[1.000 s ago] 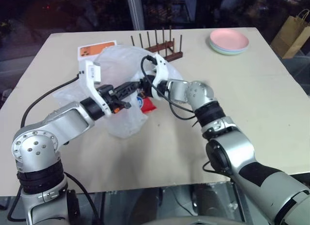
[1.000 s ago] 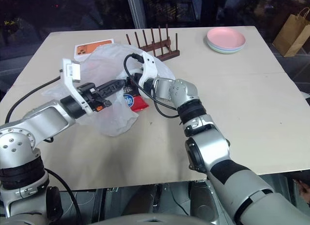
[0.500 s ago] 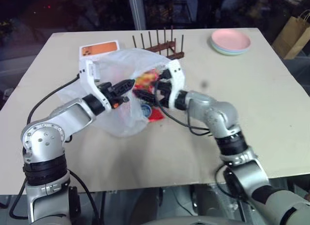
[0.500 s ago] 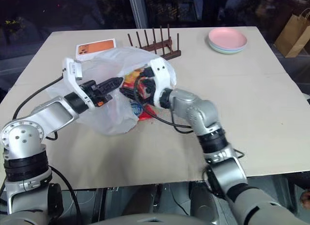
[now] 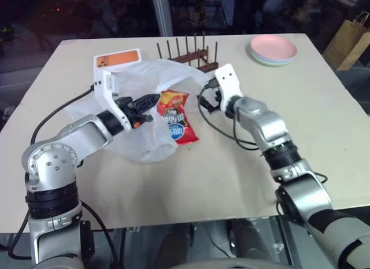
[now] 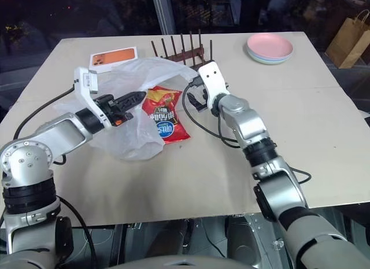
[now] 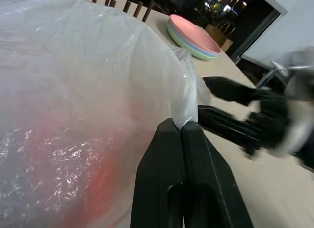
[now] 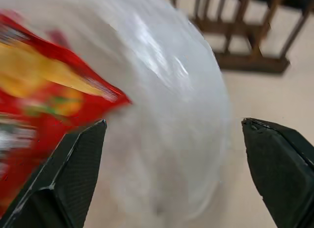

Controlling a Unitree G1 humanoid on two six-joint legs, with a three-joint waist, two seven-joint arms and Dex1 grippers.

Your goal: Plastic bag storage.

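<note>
Left eye view, item one: the plastic bag (image 5: 144,115), thin, whitish and crinkled, lies spread on the left half of the table (image 5: 231,176), near the rack. We note our left gripper (image 5: 151,101) clenched on a fold of its film; the left wrist view shows the two black fingers (image 7: 169,174) pressed together with the bag's edge caught at their tips.

Item two: red chip packet (image 5: 176,115), glossy, lying flat at the bag's right edge, partly on the film and partly on bare table. It is not held.

Item three: our right gripper (image 5: 208,98), just right of the packet, jaws released and standing wide, empty. The right wrist view looks between its fingers at the bag and the packet.

Further out: wooden dish rack (image 5: 191,55) at the far side, just behind the bag; an orange box (image 5: 117,59) far left; stacked pastel plates (image 5: 273,50) far right; a brown paper bag (image 5: 350,40) beyond the table's right edge.

Step in hand, as we judge it: the bag is pinned on one side while the packet lies partly on it. The next move calls for our free gripper to take another part of the film and begin gathering or folding.
</note>
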